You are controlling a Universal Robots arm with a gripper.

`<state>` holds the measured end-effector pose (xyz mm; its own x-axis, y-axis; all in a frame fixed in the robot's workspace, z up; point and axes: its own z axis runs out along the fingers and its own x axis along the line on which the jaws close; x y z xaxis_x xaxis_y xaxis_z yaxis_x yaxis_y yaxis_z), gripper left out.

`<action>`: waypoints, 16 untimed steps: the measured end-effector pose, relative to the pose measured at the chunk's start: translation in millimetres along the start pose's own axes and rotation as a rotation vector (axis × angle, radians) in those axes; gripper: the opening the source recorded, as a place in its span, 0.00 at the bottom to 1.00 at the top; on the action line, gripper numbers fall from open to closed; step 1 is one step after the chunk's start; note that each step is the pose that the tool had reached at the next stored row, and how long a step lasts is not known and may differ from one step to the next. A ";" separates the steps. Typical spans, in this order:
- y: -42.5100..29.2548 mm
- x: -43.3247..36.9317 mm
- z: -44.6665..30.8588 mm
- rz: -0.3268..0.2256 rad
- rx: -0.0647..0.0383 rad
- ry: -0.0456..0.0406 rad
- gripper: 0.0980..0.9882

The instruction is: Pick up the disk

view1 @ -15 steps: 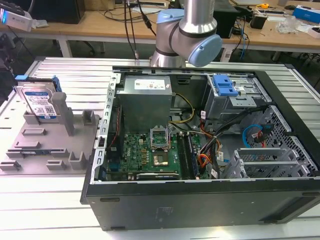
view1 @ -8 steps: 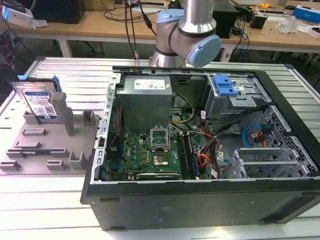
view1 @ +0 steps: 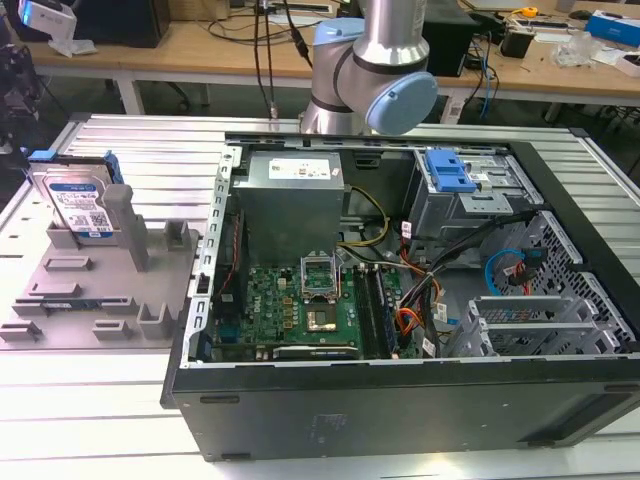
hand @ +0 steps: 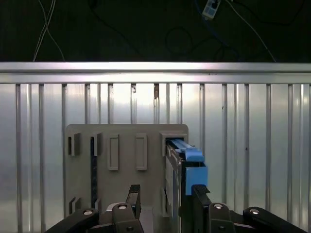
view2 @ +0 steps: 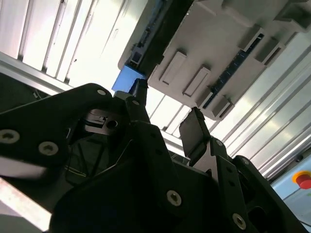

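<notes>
At the exterior view's left, upright on edge in the grey holder (view1: 100, 292), slotted between posts, probably to leave both faces graspable: disk (view1: 82, 207). In the first wrist view, claw (hand: 166, 199) wide, empty, near it.

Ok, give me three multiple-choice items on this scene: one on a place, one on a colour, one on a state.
1. The disk stands: A in the case; B in the grey tray; C on the floor.
2. Its side rails are: A blue; B red; C green.
3. The jaws are: A shut on the disk; B shut on a cable; C open.
Answers: B, upright in the tray at the exterior view's left; A, a blue rail in the first wrist view; C, a gap between them in both wrist views.
</notes>
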<state>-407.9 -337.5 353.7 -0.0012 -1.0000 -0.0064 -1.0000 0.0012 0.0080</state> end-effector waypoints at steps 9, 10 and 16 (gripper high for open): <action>2.0 -21.7 8.9 0.008 0.000 0.0006 0.50; 2.0 -21.7 9.0 0.008 0.000 0.0007 0.50; 2.0 -21.7 10.6 0.008 0.000 0.0005 0.50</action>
<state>-409.9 -315.7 343.3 -0.0091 -0.9999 -0.0058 -0.9999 0.0090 0.0079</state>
